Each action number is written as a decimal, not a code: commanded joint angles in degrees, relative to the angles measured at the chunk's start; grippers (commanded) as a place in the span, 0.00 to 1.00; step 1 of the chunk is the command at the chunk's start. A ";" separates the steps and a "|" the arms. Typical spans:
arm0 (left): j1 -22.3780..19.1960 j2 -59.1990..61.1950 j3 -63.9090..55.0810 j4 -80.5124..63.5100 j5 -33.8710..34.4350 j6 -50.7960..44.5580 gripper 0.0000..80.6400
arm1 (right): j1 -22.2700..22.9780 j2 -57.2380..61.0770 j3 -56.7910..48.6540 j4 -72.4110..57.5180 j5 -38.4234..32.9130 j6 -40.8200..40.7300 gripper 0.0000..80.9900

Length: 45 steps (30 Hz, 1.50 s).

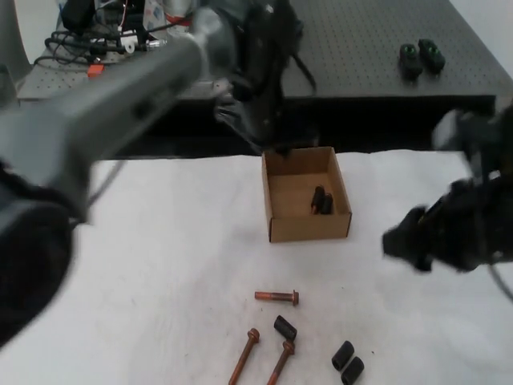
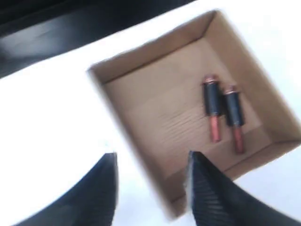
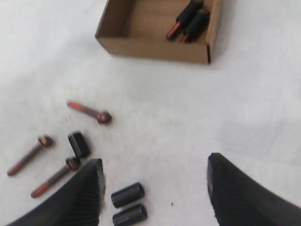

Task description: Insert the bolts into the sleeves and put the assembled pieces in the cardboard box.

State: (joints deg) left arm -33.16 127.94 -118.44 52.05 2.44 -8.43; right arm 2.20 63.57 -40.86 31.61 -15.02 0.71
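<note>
Upper centre in the high view, the left gripper (image 2: 153, 160) is held over the cardboard box (image 2: 155, 113), its fingers spread and nothing gripped, a stance that suits a drop-off. Two assembled pieces (image 2: 212, 101) are tucked side by side inside. Below, three bolts (image 1: 277, 297) and three sleeves (image 1: 284, 327) are scattered on the counter (image 1: 160, 265). At right, the right gripper (image 3: 155, 160) is poised with fingers parted and empty, likely for a pick.

I see no words, numbers or signs that I can read. The cardboard box (image 1: 309, 227) is plain brown, and the bolts (image 1: 277, 297) and sleeves (image 1: 284, 327) on my counter (image 1: 160, 265) have no writing.
</note>
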 commanded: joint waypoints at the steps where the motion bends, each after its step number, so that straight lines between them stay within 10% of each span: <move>1: 2.11 -16.03 21.85 -5.61 -4.83 1.63 0.42 | 8.37 6.73 -3.55 8.99 6.94 -3.76 0.58; 13: 2.10 -45.08 59.80 -18.43 -4.72 1.63 0.42 | 20.83 26.00 -9.93 4.29 8.05 -7.17 0.58; 33: 2.10 -54.14 67.94 -14.33 -4.72 3.36 0.42 | 27.28 46.49 -28.24 14.19 15.02 -14.91 0.51; 42: 2.10 -53.89 67.94 -14.47 -1.57 7.71 0.42 | 27.28 46.48 -28.07 13.45 17.41 -16.65 0.03; 45: 2.10 -52.25 67.94 -14.85 5.09 7.84 0.42 | 26.58 46.31 -28.07 11.65 17.41 -16.65 0.01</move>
State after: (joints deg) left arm -30.96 75.13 -50.36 37.58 3.18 -1.97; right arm 29.30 109.71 -68.50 44.51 1.59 -15.14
